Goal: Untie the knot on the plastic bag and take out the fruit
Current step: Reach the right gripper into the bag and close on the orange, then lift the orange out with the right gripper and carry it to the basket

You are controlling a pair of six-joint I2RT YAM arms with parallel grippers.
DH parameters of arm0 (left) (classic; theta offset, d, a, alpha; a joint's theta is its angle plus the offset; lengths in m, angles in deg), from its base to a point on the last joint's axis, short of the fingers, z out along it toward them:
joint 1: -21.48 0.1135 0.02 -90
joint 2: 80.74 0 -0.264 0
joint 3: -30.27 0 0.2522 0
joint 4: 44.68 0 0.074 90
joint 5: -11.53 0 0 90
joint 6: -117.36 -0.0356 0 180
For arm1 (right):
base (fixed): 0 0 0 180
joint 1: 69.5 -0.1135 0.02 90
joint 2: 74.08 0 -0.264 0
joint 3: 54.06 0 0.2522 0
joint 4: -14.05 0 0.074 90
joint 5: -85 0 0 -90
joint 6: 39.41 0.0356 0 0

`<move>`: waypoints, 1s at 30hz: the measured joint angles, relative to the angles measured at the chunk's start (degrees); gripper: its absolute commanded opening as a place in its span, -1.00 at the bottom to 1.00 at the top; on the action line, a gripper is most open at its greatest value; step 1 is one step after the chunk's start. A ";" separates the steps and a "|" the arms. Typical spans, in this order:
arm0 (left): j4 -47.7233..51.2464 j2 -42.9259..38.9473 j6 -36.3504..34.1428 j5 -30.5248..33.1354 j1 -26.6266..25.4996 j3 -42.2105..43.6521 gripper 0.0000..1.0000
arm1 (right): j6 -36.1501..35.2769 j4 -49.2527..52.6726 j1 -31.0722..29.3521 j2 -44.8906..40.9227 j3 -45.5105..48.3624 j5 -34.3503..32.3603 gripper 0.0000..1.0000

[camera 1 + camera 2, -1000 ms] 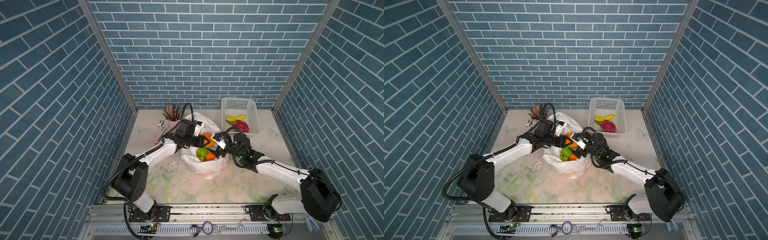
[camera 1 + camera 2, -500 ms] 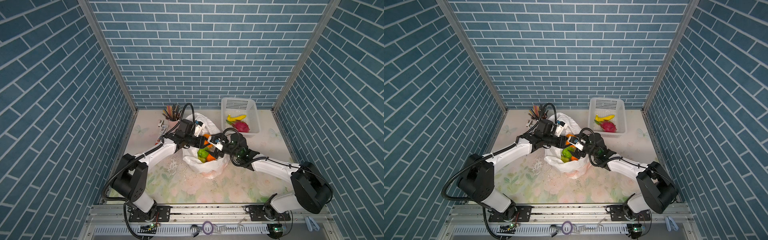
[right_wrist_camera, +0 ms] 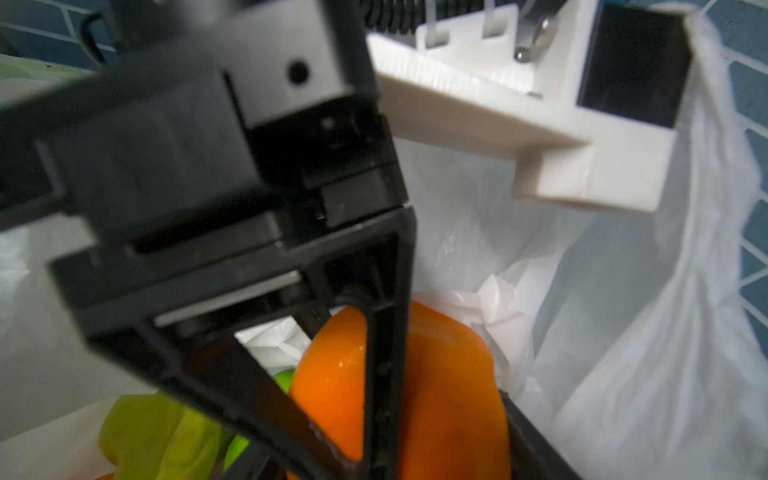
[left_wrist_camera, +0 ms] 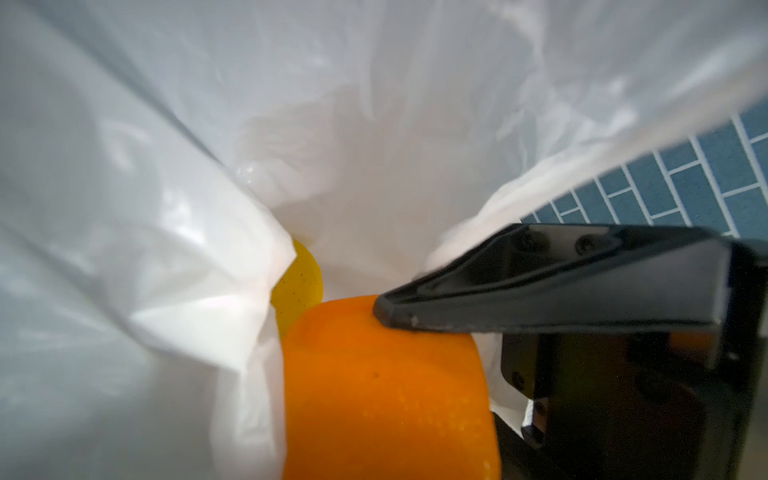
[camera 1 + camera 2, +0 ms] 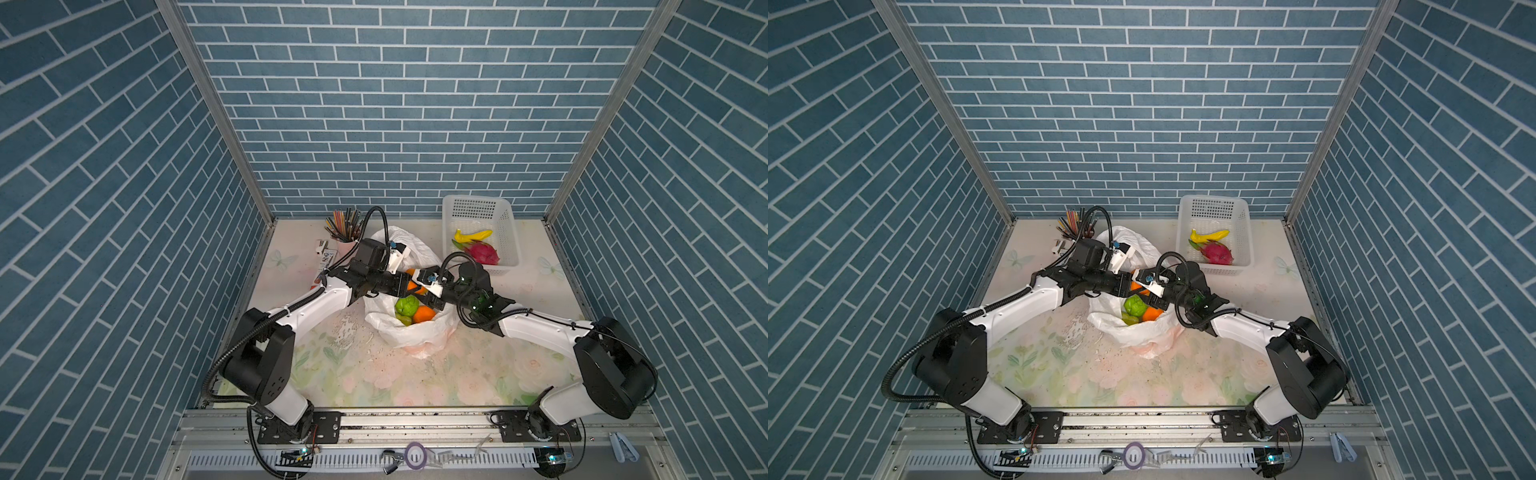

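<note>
1. The plastic bag (image 5: pixel 415 336) is thin, crinkled, translucent white film. It slumps on the flower-printed table (image 5: pixel 374 382) with its mouth gaping upward (in the left wrist view its folds fill most of the picture).
2. Inside it, both top views show a lumpy green fruit (image 5: pixel 405 305) touching a glossy second orange (image 5: pixel 424 314). In the left wrist view a speckled yellow fruit (image 4: pixel 297 282) peeks from behind a fold.
3. A smooth, round orange (image 4: pixel 386 395) sits at the bag's mouth. The left pincer (image 5: pixel 409 286) has its black, open-framed fingers (image 3: pixel 384 332) on either side of this orange, and one fingertip touches the skin. Whether it is clamping or has let go cannot be told.
4. The right pincer (image 5: pixel 430 301) reaches in from the opposite side and is just beside the same orange. Its own fingers barely show, but they are open; whether they are closing cannot be told either.
5. A white perforated basket (image 5: pixel 505 232) stands toward the back of the table, apart from the bag. It holds a yellow banana (image 5: pixel 473 235) and a pink dragon fruit (image 5: pixel 482 253), which lie against each other.
</note>
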 measured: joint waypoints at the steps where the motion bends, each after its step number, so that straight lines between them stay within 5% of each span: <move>1: -0.13 -0.24 -0.13 0.04 0.00 0.00 0.31 | 0.26 -0.11 0.00 0.00 0.00 -0.04 0.26; 11: 1.27 -2.97 -1.22 3.39 -0.02 0.28 0.69 | 0.44 -0.94 0.02 0.00 1.84 -1.20 0.22; 30: 5.07 -12.26 -3.28 14.10 1.99 1.55 0.71 | 5.49 -0.48 0.00 -8.96 6.27 4.74 0.17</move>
